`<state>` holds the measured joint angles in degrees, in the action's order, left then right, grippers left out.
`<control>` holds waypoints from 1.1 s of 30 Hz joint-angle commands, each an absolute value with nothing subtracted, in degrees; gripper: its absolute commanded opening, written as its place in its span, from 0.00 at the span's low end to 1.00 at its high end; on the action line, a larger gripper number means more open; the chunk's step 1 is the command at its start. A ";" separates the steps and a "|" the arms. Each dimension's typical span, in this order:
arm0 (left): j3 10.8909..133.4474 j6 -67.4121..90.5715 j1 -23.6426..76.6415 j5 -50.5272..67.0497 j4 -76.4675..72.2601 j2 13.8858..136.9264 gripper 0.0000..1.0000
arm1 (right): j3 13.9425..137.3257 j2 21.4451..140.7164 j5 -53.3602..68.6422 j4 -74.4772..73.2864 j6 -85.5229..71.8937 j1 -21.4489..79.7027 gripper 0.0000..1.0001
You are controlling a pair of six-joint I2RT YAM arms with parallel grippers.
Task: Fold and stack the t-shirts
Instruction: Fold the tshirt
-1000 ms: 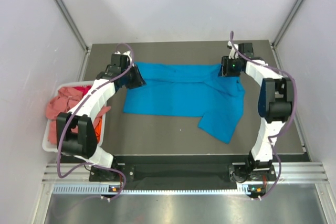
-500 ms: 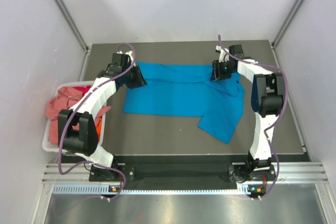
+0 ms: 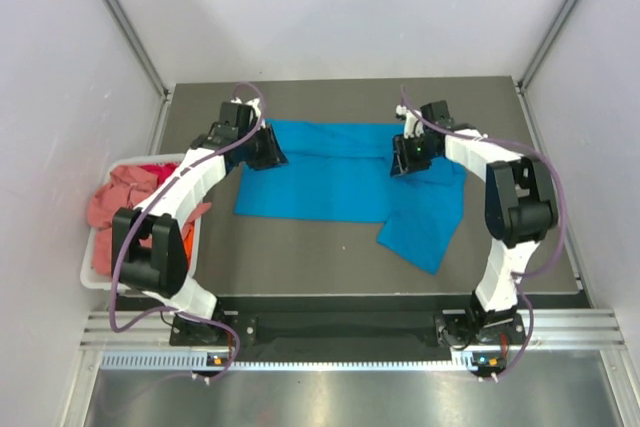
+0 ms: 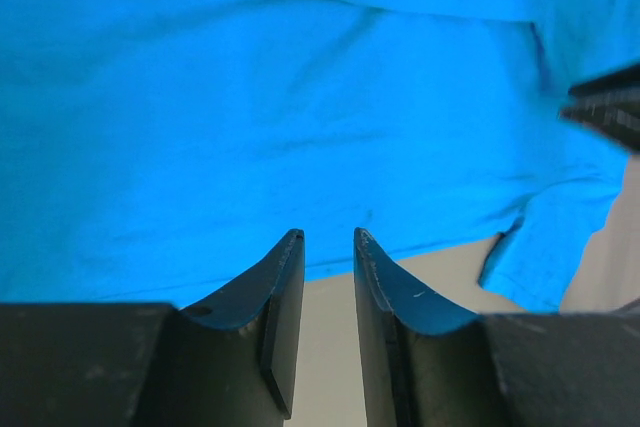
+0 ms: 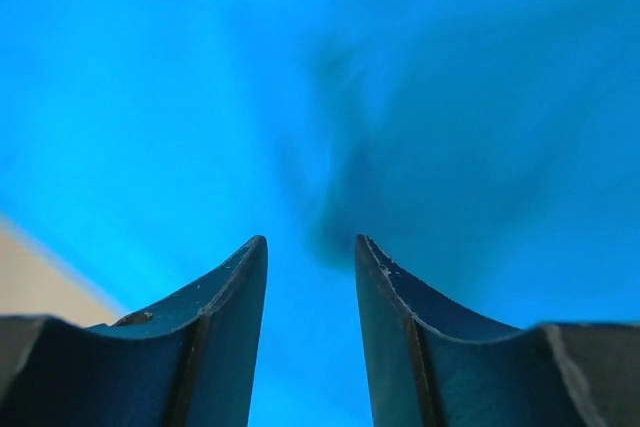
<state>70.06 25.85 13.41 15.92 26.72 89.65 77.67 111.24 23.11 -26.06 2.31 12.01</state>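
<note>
A bright turquoise-blue t-shirt [image 3: 320,182] lies spread on the dark table, with one part hanging toward the near right. My left gripper [image 3: 272,150] is at the shirt's far left corner. In the left wrist view [image 4: 328,237] its jaws stand a narrow gap apart with bare table between them, their tips reaching over the shirt's edge [image 4: 300,97]. My right gripper [image 3: 402,159] is over the shirt's far right part. In the right wrist view [image 5: 310,242] its jaws are apart with only blue cloth [image 5: 200,97] below them.
A white slatted basket [image 3: 95,277] stands off the table's left edge. It holds a salmon-pink shirt [image 3: 115,197], a red one [image 3: 155,172] and an orange one [image 3: 185,237]. Grey walls and metal posts close in the table on three sides.
Both grippers have moved inward from the shirt's far corners, the right one leftward and nearer over the cloth. The shirt's far right corner now lies under the right arm.
</note>
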 commanded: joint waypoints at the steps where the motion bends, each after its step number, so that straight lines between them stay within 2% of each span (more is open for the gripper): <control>1: 68.91 27.76 15.99 17.14 23.03 89.12 0.32 | 70.43 99.95 21.46 -24.79 -2.00 15.38 0.41; 4: 68.03 29.61 18.71 16.53 20.58 89.73 0.32 | 68.03 93.10 14.79 -26.01 -5.79 15.47 0.37; 8: 66.89 34.09 22.93 17.75 11.80 93.24 0.32 | 68.73 90.53 3.38 -27.25 -9.74 12.50 0.35; 11: 67.23 39.27 26.27 20.30 3.01 97.89 0.30 | 69.52 91.84 1.06 -28.38 -15.36 7.50 0.34; 16: 71.97 42.80 32.77 17.58 -6.32 106.33 0.29 | 71.80 96.93 1.49 -29.18 -16.52 2.38 0.33; 22: 79.09 47.28 35.59 17.84 -17.74 117.84 0.29 | 72.69 100.10 2.63 -28.39 -16.26 -1.75 0.32; 28: 86.65 47.20 36.74 17.05 -16.97 126.19 0.29 | 73.48 103.00 4.31 -27.51 -15.65 -2.28 0.29; 33: 87.36 46.32 37.70 17.32 -18.19 128.67 0.29 | 72.69 103.89 3.52 -26.72 -15.38 -2.64 0.27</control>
